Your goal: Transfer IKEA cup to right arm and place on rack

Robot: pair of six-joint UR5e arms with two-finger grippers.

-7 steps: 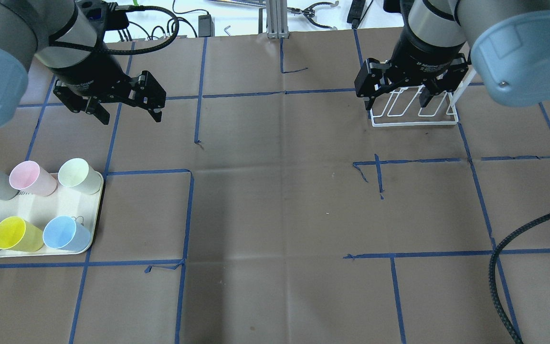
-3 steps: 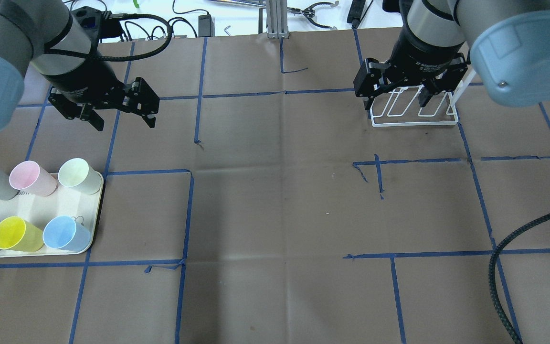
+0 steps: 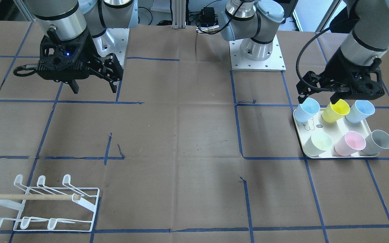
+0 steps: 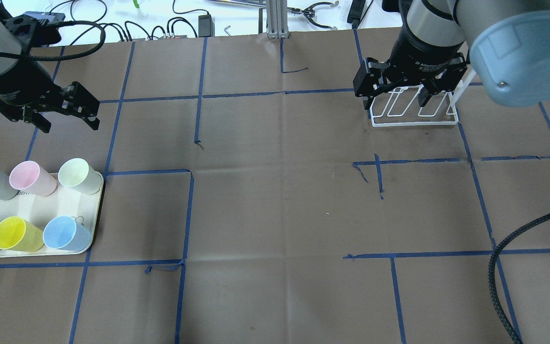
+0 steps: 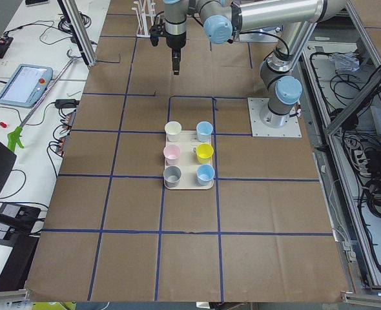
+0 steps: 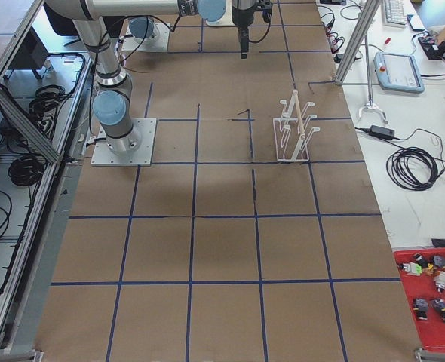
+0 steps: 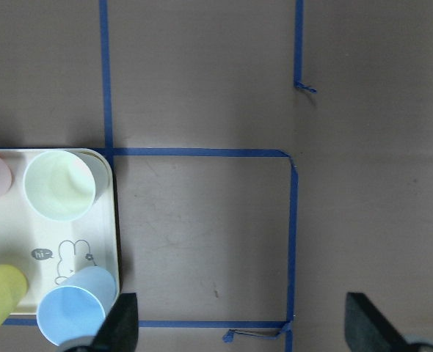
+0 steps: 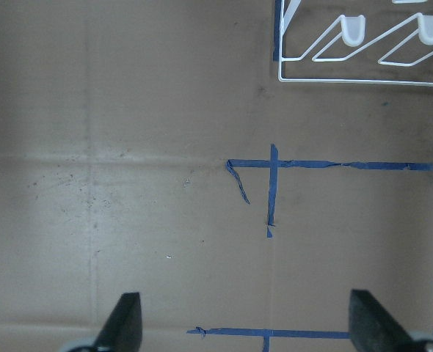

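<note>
Leftward and toward the cups is where the left tool (image 4: 69, 124) has swung in the last second. The right tool (image 4: 396, 102) has not stirred. The left tool hangs high with its fingers spread wide and nothing between them. Its wrist camera looks down on the right-hand edge of the cream rectangular plastic tray (image 4: 41, 205) and the bare paper beside it. By my reading it is closing on a pick but is centred over no cup yet.

Six tapered plastic cups (image 4: 65, 233) (grey, pink, pale green, yellow and two blues) stand upright, mouths open, in two rows on that tray. The tray sits at the left of the brown paper-covered table (image 4: 275, 191), on the robot's near side. None is lifted, and I cannot tell which one is meant. Upright mouths suit a pinch on a wall from above.

The right tool is just as wide and empty. The overhead camera lines it up with the low white wire rack (image 4: 413, 124), but the front-facing view shows the two well apart. Probably it waits there so the hand-over can happen mid-table. The rack stands at the far right with its light wooden dowel (image 3: 29, 196), its prongs up, ready for an upturned cup.
</note>
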